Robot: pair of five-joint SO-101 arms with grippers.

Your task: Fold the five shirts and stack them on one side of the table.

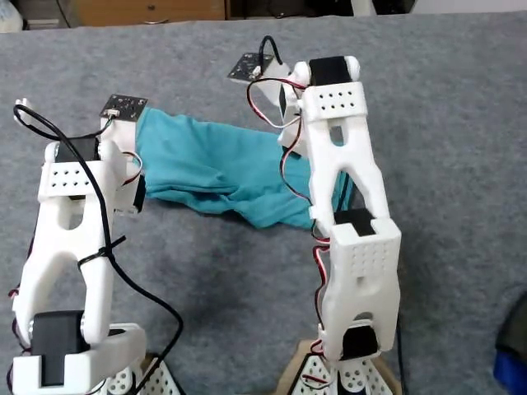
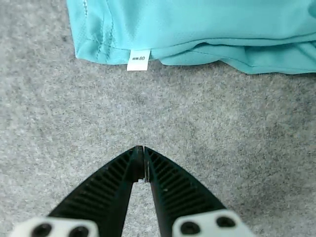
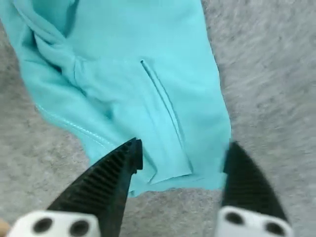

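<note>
We see the left gripper (image 2: 142, 149) with its jaws closed tip to tip and nothing between them, poised over the bare grey table cover (image 2: 237, 128), near the teal shirt (image 2: 197, 24) but clear of it. A small white label (image 2: 138, 59) sticks out from the shirt's edge just ahead of the tips. The right gripper (image 3: 183, 148) has its jaws spread wide and holds nothing; they straddle one end of the shirt (image 3: 128, 74), above a seam and the cloth's edge, though we cannot tell whether the tips touch the fabric. From above, the shirt (image 1: 218, 169) lies crumpled across the middle of the table cover (image 1: 461, 123), stretched between the two arms. The left arm (image 1: 70, 222) reaches forward to the shirt's left end, its wrist bent downward, while the right arm (image 1: 346, 164) extends farther out over the shirt's right end.
</note>
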